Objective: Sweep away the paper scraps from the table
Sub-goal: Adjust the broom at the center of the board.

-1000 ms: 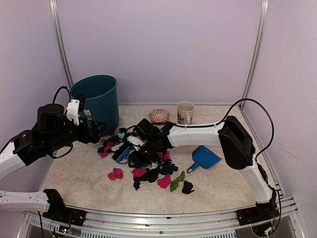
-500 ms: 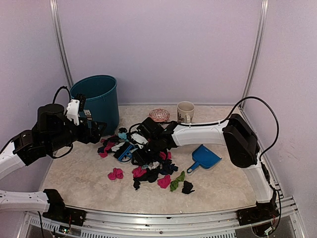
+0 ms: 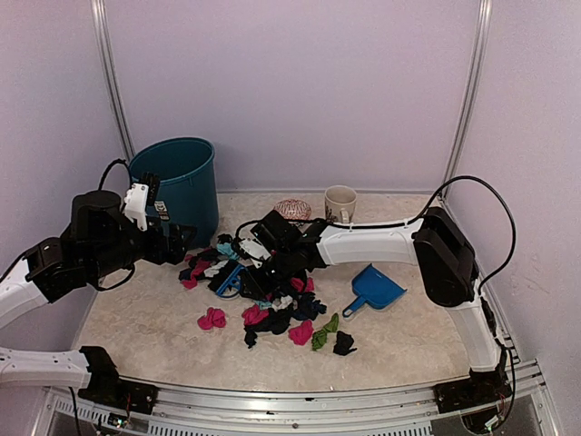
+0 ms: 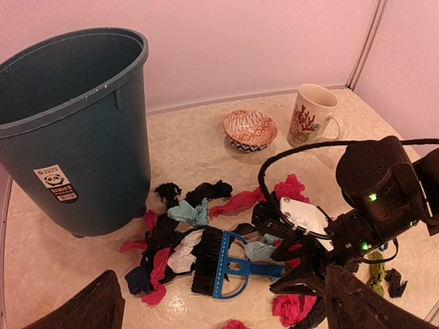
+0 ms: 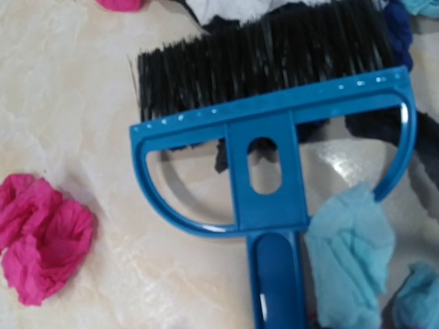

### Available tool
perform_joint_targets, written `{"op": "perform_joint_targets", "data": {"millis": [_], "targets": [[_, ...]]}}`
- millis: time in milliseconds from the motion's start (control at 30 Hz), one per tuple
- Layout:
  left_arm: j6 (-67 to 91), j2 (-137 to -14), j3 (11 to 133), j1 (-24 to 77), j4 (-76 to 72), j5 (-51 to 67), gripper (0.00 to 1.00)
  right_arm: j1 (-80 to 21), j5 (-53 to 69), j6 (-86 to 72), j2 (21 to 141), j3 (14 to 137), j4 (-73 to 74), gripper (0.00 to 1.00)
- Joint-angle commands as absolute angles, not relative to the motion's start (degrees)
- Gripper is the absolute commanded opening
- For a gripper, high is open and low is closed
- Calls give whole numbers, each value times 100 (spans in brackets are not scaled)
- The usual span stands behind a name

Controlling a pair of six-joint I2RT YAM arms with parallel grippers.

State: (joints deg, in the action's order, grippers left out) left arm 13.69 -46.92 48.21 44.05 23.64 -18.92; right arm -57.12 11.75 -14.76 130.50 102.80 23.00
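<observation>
Right hand [image 4: 291,271] part open at blue brush [image 5: 274,108] handle amid paper scraps [image 3: 300,332] on worktop [image 3: 145,336]; left hand [image 3: 184,239] wide, aloft.

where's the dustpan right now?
In the top view, the dustpan lies right of centre, just right of the paper scraps and nearer the table's front edge than the mug.

The right arm [image 3: 372,243] is showing smooth white shells between bulky black joint housings, with a thin black cable [image 3: 481,186] looping off its elbow. A white plate [image 4: 300,215] and small green lights [image 4: 372,197] are showing at its wrist. The left arm [image 3: 86,250] is wearing the same black and white, plus a white bracket [image 3: 136,203] and its own cable loop [image 3: 111,170]. The left fingers [image 4: 89,308] are looking dark and matte.
</observation>
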Motion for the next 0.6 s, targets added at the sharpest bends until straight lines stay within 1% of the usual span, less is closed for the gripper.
{"op": "perform_joint_targets", "data": {"millis": [0,367,567], "targets": [[1416,-4719,4825,4378,2399,-1959,99,-5662,1204,-1464,13153,10439,2294,56],[1416,-4737,4825,4377,2411,-1957,99,-5587,1283,-1489,13421,10503,2309,56],[1415,-4737,4821,4377,2408,-1962,99,-5590,1414,-1481,13549,10533,2358,54]]}}
